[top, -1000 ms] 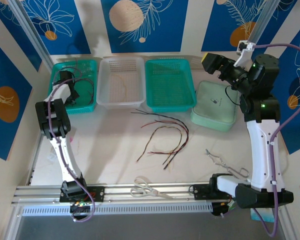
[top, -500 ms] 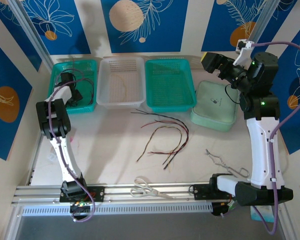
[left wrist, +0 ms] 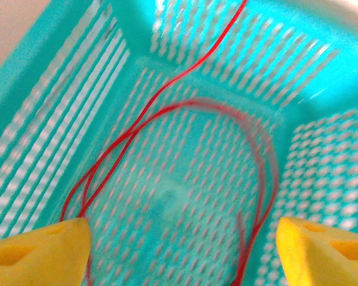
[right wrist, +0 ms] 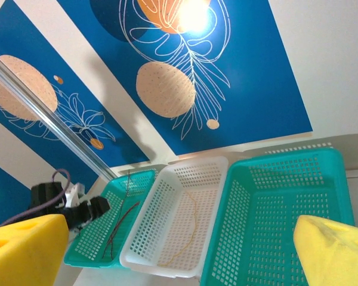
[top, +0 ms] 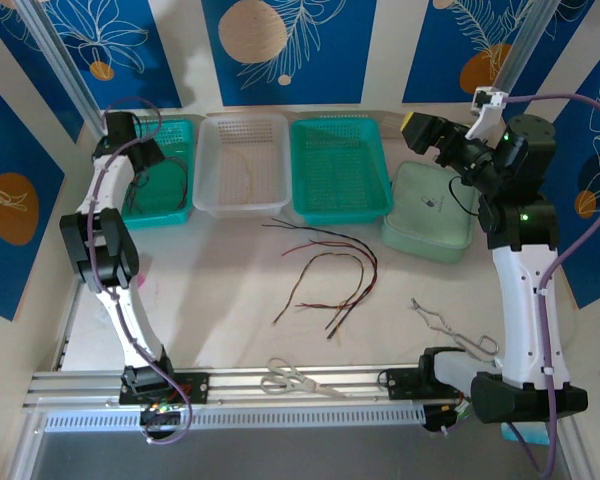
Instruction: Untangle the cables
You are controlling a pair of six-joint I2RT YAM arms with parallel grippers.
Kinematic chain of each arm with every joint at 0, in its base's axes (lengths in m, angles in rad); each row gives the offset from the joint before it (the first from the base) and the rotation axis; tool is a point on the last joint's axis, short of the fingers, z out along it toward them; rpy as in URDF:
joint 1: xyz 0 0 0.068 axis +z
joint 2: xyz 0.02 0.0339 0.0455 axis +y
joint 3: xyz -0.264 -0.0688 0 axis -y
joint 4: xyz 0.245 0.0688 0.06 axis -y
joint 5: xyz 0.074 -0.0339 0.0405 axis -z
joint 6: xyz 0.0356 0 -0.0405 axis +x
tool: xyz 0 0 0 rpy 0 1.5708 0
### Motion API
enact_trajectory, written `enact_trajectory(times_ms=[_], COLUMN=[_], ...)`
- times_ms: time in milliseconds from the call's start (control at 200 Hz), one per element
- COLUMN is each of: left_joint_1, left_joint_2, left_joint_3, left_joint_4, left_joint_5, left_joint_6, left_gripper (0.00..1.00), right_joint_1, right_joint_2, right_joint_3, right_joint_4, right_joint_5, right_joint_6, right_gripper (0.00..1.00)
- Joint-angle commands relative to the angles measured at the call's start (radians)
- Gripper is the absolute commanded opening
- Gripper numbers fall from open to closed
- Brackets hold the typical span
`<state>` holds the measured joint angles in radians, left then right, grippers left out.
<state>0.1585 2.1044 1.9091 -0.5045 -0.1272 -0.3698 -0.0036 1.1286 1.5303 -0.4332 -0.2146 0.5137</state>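
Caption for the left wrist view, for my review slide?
Open left tool above a thin red wire looped inside a teal slotted plastic basket.

White bench (top: 220, 290), far edge: teal slotted basket (left wrist: 59, 137) holding a red cable (left wrist: 167, 119), white basket (top: 242, 208), second teal basket (top: 342, 214); mid-bench cables (top: 325, 275) red, black and tan; wall panels (top: 310, 70) blue with tan discs and white leaf outlines.
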Motion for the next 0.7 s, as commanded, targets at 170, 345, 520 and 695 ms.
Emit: enact_trajectory(times_ms=[170, 345, 520, 695], left_joint_1=[-0.002, -0.002, -0.003, 0.003], left_joint_2=[0.243, 0.301, 0.32, 0.393], left_joint_3=[0.281, 0.304, 0.266, 0.373], left_joint_4=[-0.096, -0.032, 0.037, 0.005], left_joint_5=[0.048, 0.012, -0.053, -0.091], left_joint_6=[0.005, 0.029, 0.043, 0.067], left_gripper=[0.78, 0.78, 0.79, 0.82], right_joint_1=[0.011, 0.008, 0.019, 0.025], right_joint_2=[-0.017, 0.024, 0.061, 0.074], right_joint_3=[-0.108, -0.087, -0.073, -0.073], right_joint_4=[0.067, 0.053, 0.072, 0.067], right_joint_5=[-0.005, -0.016, -0.01, -0.008], right_joint_6=[0.015, 0.006, 0.022, 0.015], right_gripper=[0.97, 0.97, 0.97, 0.97])
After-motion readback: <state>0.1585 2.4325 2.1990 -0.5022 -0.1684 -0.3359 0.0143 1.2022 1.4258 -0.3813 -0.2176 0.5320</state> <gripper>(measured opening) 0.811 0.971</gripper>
